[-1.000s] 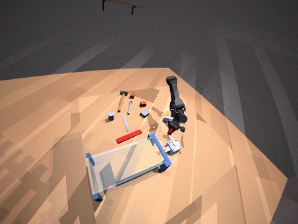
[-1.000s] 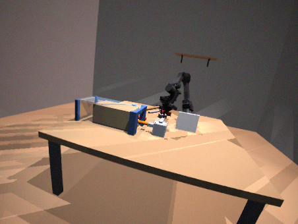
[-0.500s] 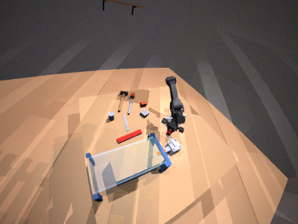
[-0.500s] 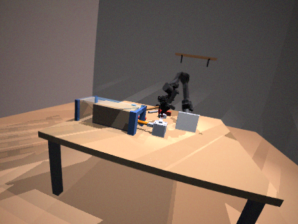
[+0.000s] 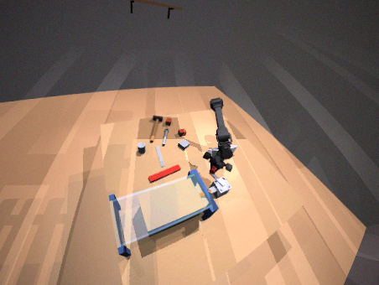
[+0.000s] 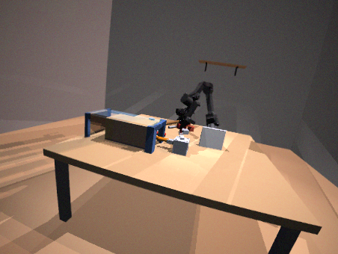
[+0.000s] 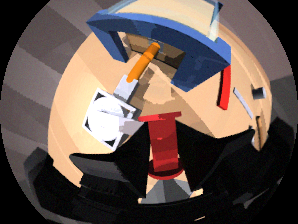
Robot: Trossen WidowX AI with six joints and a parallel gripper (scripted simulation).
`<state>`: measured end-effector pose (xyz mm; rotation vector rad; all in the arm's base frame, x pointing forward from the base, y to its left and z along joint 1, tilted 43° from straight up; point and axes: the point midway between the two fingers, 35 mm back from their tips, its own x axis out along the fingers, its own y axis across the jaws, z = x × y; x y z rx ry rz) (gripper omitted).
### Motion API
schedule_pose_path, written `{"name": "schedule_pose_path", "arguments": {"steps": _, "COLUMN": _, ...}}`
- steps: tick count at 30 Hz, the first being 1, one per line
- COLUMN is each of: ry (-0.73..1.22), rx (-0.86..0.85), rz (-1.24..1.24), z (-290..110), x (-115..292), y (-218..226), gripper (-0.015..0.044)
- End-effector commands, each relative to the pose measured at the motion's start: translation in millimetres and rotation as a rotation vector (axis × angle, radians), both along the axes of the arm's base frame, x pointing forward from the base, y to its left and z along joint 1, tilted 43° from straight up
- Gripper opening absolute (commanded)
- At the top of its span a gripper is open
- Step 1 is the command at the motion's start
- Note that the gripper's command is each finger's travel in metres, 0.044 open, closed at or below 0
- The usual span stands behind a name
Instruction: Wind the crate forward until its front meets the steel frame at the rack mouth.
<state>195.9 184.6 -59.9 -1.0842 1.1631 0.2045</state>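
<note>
The tan crate [image 5: 169, 205] [image 6: 125, 132] sits flat inside the clear-panelled cubby, its front close behind the blue frame [image 6: 150, 140] [image 7: 200, 60] at the mouth; whether they touch I cannot tell. An orange strap [image 6: 161, 139] [image 7: 140, 65] runs from it to the white winch [image 5: 222, 187] [image 6: 180, 146] [image 7: 95, 131]. My gripper [image 5: 214, 167] [image 7: 159, 123] is shut on the red grip of the winch handle [image 7: 164, 150], beside the winch. The handle's pale arm reaches over the winch top. How deep its key sits in the hole is hidden.
A red bar [image 5: 164, 173] [image 7: 224, 90] lies beside the cubby. Behind it are a silver strip [image 5: 159, 156], a grey cylinder [image 5: 142, 147], a wrench [image 5: 165, 137], a hammer [image 5: 155, 131], a grey block [image 5: 184, 144] and two red blocks. A pale panel [image 6: 212, 138] stands near the winch.
</note>
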Motion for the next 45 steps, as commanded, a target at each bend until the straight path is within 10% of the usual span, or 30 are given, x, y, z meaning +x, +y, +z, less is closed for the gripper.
{"name": "schedule_pose_path", "arguments": {"steps": 1, "ry": -0.022, "rx": 0.019, "rz": -0.020, "z": -3.4, "x": 16.7, "y": 7.1, "gripper": 0.0000}}
{"name": "schedule_pose_path", "arguments": {"steps": 45, "ry": -0.025, "rx": 0.023, "rz": -0.020, "z": -32.2, "x": 54.3, "y": 48.6, "gripper": 0.0000}}
